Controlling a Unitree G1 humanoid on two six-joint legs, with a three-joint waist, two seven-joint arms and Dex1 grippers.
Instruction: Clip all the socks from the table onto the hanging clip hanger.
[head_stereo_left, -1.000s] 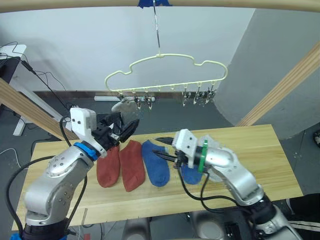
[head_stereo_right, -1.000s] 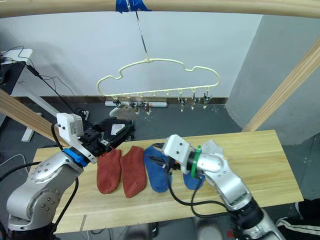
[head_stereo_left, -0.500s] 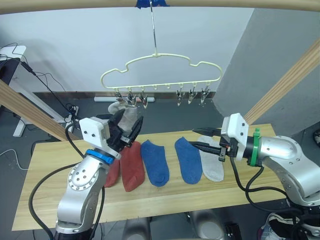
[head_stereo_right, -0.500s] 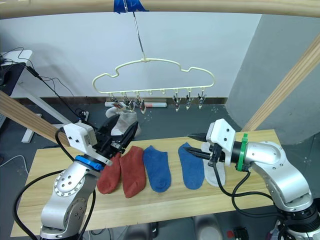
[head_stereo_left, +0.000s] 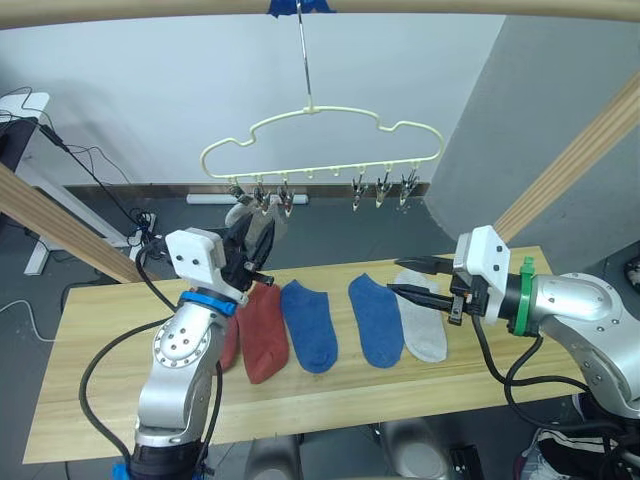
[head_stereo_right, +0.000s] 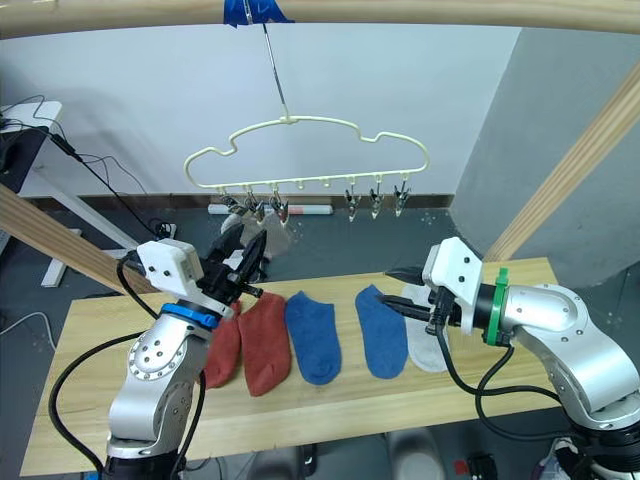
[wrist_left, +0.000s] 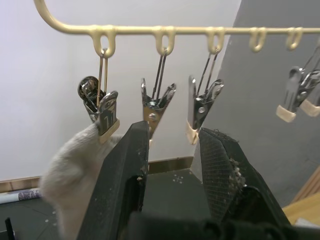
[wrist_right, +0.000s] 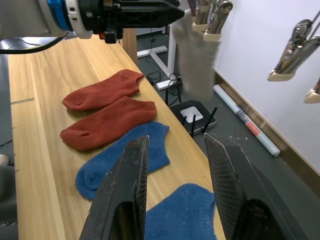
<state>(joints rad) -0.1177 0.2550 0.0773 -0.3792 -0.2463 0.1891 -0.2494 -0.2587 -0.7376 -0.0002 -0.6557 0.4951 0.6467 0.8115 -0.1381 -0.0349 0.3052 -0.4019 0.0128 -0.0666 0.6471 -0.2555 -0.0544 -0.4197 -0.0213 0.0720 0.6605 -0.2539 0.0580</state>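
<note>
The left arm is raised with a bent elbow, and its pincer (head_stereo_left: 258, 237) points toward the hanger, the two black fingers (wrist_left: 125, 175) standing apart. The right arm reaches across toward the robot's left, and its pincer (head_stereo_left: 412, 278) is held level, also with its fingers apart.

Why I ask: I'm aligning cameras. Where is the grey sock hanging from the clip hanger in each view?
Left eye view: grey sock under the leftmost clip, behind left gripper.
Right eye view: there too, beside that gripper.
Left wrist view: below the leftmost clip.
Right wrist view: hanging under the clips.
Shared landmark: clip hanger.
</note>
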